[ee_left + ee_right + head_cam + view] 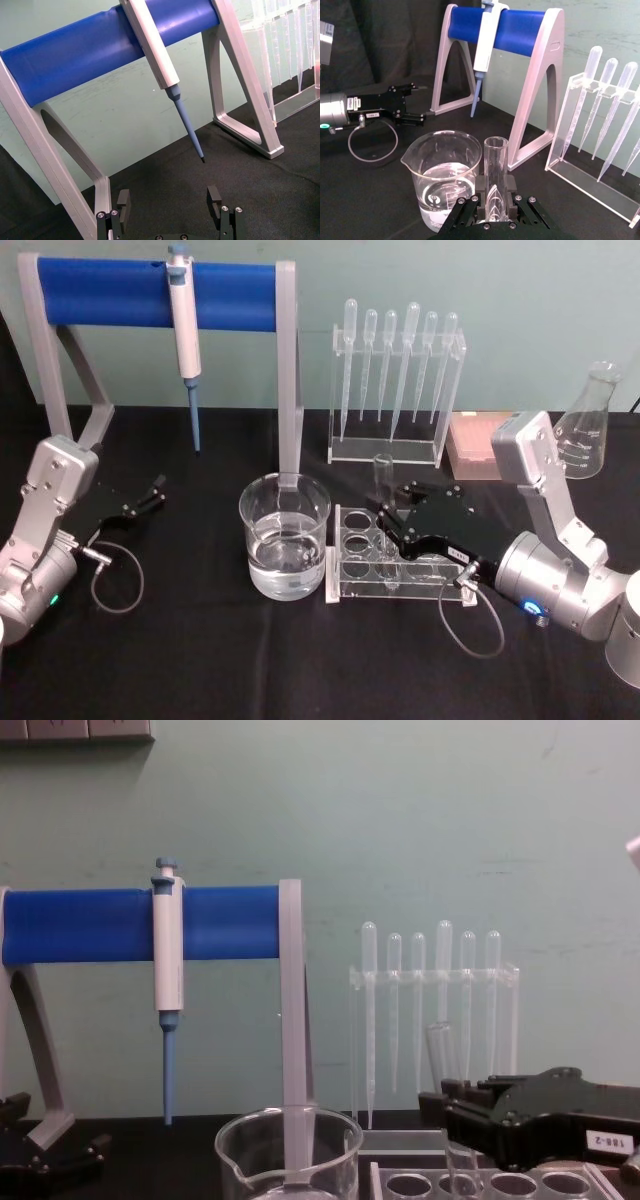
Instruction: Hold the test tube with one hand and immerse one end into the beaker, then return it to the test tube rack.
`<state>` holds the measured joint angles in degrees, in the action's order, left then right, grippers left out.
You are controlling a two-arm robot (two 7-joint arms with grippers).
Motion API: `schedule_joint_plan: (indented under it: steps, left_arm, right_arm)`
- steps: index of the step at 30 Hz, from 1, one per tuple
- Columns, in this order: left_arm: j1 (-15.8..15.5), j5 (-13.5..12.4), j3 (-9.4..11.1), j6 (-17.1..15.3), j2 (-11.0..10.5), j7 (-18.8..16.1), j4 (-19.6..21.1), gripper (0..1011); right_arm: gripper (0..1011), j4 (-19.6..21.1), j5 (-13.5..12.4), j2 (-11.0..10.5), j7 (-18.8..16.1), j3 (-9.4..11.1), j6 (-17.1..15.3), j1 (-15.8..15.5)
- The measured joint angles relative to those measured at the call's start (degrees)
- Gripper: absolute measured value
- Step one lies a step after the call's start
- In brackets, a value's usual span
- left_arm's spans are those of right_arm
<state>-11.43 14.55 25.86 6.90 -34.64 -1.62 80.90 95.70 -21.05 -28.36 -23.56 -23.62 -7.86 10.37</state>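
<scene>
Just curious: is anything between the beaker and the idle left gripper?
No. In the head view, bare black cloth separates the beaker from the left gripper. The right gripper holds the test tube.

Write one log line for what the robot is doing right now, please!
right gripper: shut on test tube, upright over the rack | beaker: holds water, beside rack | left gripper: open, idle, left of the beaker

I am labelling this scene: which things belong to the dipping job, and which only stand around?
Job: test tube, held upright by the right gripper; beaker with clear liquid; clear tube rack.

Standing around: pipette on blue stand, plastic pipettes, flask, left gripper.
</scene>
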Motion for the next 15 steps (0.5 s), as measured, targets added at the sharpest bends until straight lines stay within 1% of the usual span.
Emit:
schedule_joint_plan:
  steps: [3, 7, 8, 10, 12, 15]
  left_arm:
    - [0.00, 0.00, 0.00, 0.00, 0.00, 0.00, 0.00, 1000]
    - [0.00, 0.00, 0.00, 0.00, 0.00, 0.00, 0.00, 1000]
    - [0.00, -0.01, 0.00, 0.00, 0.00, 0.00, 0.00, 1000]
    - [0.00, 0.00, 0.00, 0.00, 0.00, 0.00, 0.00, 1000]
    - [0.00, 0.00, 0.00, 0.00, 0.00, 0.00, 0.00, 1000]
    - [0.00, -0.01, 0.00, 0.00, 0.00, 0.00, 0.00, 1000]
  right_arm:
    - [226, -0.27, 0.40, 0.09, -0.29, -0.18, -0.02, 0.19]
    - [322, -0.33, 0.71, 0.16, -0.36, -0.20, -0.22, 0.18]
    - [383, -0.03, 0.68, 0.14, -0.33, 0.05, -0.35, -0.15]
    - [422, 0.83, 0.50, -0.22, -0.25, 0.62, -0.67, -0.98]
    - [503, 1.77, 0.20, -0.66, 0.00, 1.15, -0.99, -1.82]
    - [600, 4.37, -0.59, -2.15, 0.65, 2.71, -1.70, -4.44]
